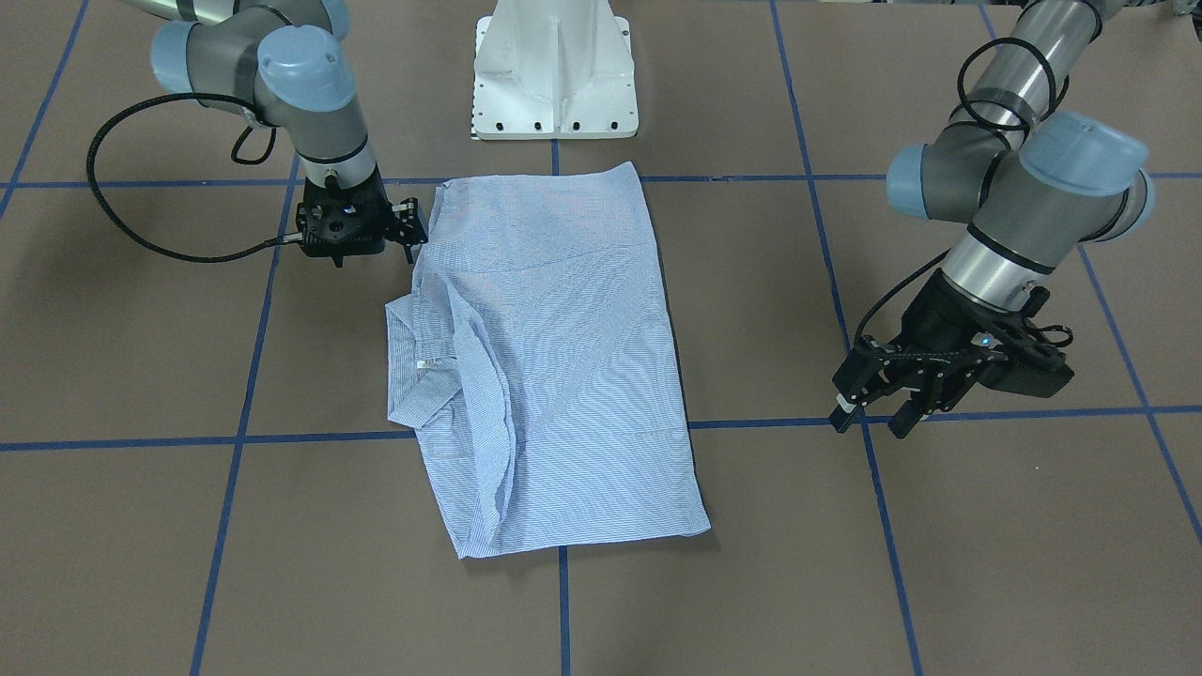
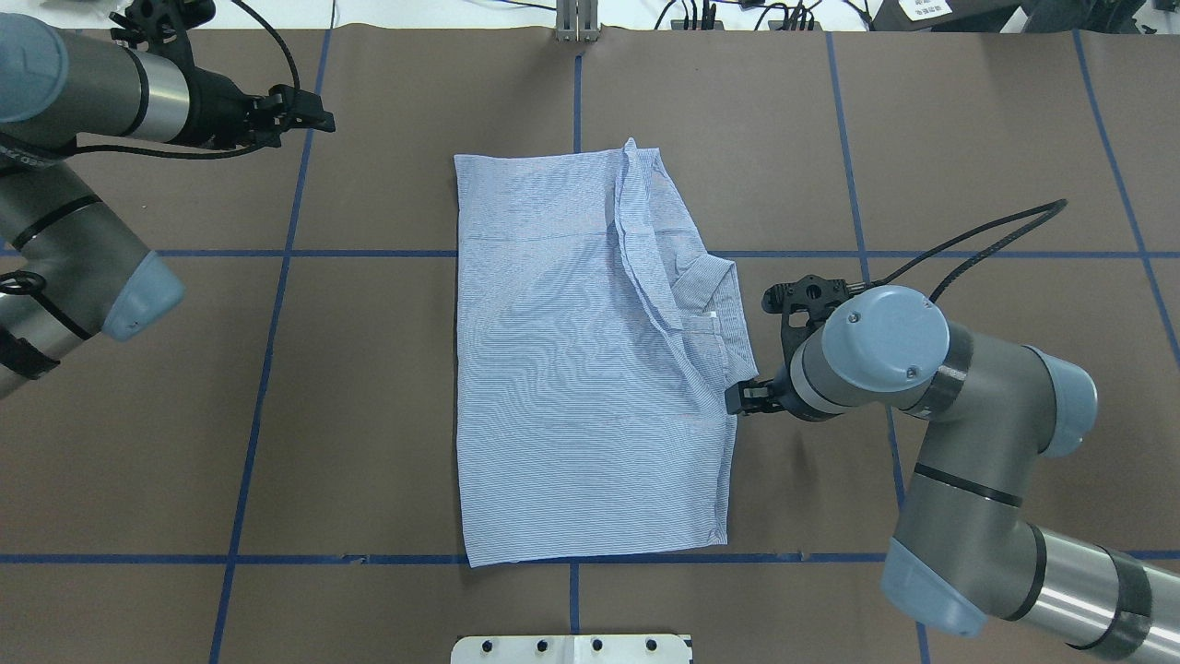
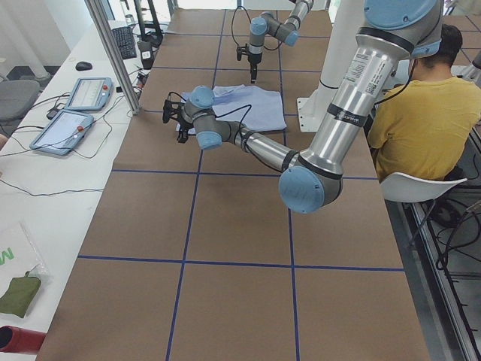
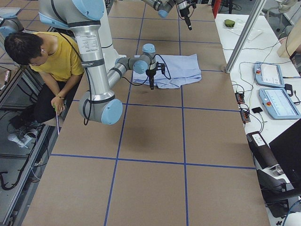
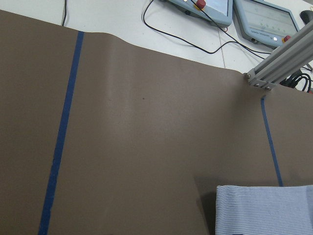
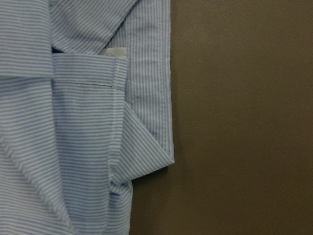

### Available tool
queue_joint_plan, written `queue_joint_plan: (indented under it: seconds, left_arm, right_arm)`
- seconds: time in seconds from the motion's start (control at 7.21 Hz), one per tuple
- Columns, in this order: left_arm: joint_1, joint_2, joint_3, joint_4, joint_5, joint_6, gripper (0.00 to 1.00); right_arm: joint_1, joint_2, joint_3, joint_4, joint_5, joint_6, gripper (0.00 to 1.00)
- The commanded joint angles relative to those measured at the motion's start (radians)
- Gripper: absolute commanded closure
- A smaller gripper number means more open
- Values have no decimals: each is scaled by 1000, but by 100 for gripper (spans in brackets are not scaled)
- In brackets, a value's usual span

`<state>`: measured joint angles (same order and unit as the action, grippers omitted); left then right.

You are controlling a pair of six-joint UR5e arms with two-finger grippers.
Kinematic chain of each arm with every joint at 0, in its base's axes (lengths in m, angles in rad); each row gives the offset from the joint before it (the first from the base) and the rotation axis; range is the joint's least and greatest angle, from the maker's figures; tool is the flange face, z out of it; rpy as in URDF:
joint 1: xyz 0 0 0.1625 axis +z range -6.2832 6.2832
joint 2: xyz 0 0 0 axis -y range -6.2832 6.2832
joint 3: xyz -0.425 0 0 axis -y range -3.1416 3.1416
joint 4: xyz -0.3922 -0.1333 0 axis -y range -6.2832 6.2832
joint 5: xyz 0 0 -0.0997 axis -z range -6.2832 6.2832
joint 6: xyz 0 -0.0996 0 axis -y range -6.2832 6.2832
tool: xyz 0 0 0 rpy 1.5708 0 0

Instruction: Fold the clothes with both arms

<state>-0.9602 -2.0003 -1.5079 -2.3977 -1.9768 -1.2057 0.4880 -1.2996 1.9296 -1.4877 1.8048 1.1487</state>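
At mid-table: shirt (image 1: pixel 563 357), flat, folded to a rough rectangle, long axis running away from robot. Collar (image 2: pixel 714 314) w/ white neck label (image 6: pixel 116 51) sticks out on robot's rt side. Prob. centred so both arms can reach opposite edges alike.

Rt gripper (image 2: pixel 745 398): pointed down, tips at shirt's rt edge by collar's near corner. Touching cloth or just beside it: can't tell. Open, though rt wrist view shows no fingers, only collar corner & brown surface. Likely placed there to take the collar end for next fold.

Left gripper (image 1: pixel 875 413): fingers apart, nothing held, well apart from shirt, out beyond its far-left corner. Looks like standby, or lining up w/ that corner.

Edges: left long edge straight & flat, easy to pinch. Rt edge uneven, w/ raised ridge of cloth running from far end down to collar. Both short ends fairly square.

Room: wide brown table (image 1: pixel 939 563) on both flanks & far side. Less on robot's side, w/ pedestal base (image 1: pixel 554 75) near shirt's end.
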Motion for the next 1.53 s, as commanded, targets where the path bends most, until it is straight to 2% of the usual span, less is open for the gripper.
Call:
queue_joint_plan:
  seconds: [0.0,0.28,0.42,0.83,1.11,1.39]
  left_arm:
    - [0,0,0,0,0,0,15]
    - [-11,9,-23,-1,-7,3,15]
    - [-21,17,-44,-1,-8,6,15]
    - [-49,81,-103,-5,-71,8,15]
    - [-49,81,-104,-5,-71,2,15]
    - [-48,81,-104,-6,-71,0,15]
  right_arm:
    - [15,-30,31,10,1,2,0]
    - [33,136,-13,-89,-5,3,0]
    - [44,249,-88,-104,-8,3,0]
    - [47,464,-350,-102,-54,-52,0]
    - [46,470,-391,-108,-91,-186,0]
    - [38,476,-431,-111,-107,-229,0]
